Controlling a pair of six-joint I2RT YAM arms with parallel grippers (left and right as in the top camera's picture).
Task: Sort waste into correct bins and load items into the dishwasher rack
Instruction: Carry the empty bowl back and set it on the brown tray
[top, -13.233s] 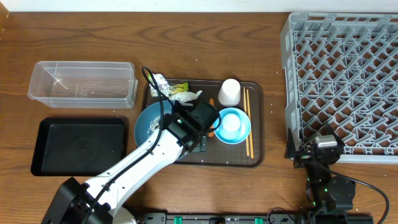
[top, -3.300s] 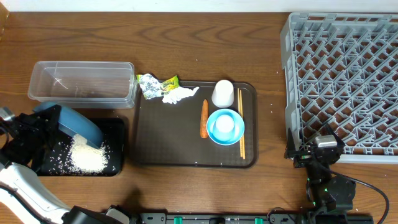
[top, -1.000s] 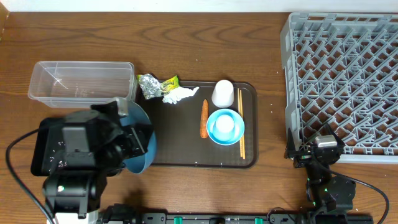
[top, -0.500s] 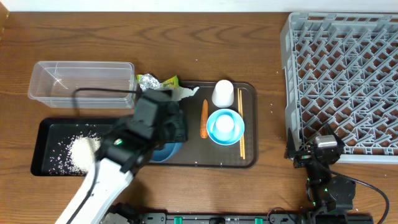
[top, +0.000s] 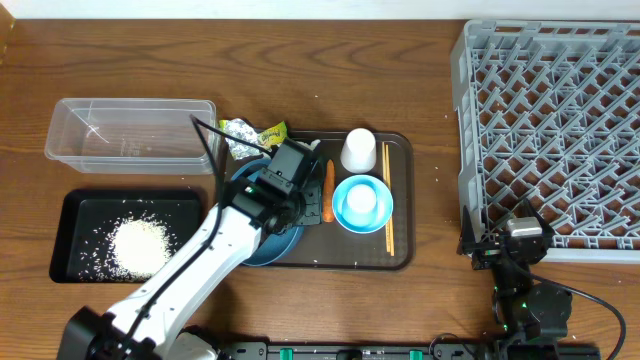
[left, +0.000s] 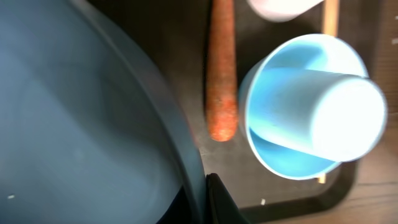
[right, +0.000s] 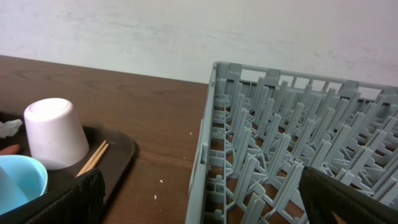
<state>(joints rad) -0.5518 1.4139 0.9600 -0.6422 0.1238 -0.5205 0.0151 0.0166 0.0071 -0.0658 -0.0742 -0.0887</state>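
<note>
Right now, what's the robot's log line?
left claw: shut on dark-blue bowl, over brown tray | rice: in black tray | right claw: open

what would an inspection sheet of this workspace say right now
surface: wooden table, dark brown serving tray in the middle
job's things: rice heaped in black tray; clear tub empty; dark-blue bowl, carrot, light-blue bowl, upside-down white cup and chopsticks on serving tray; wrapper and tissue at its far left corner; rack at right, nothing seen in it
clutter: nothing seen
grippers: left gripper shut on dark-blue bowl's rim; right gripper open, empty, beside rack
cables: black cable loops over tub's corner
surroundings: white wall behind table
</note>
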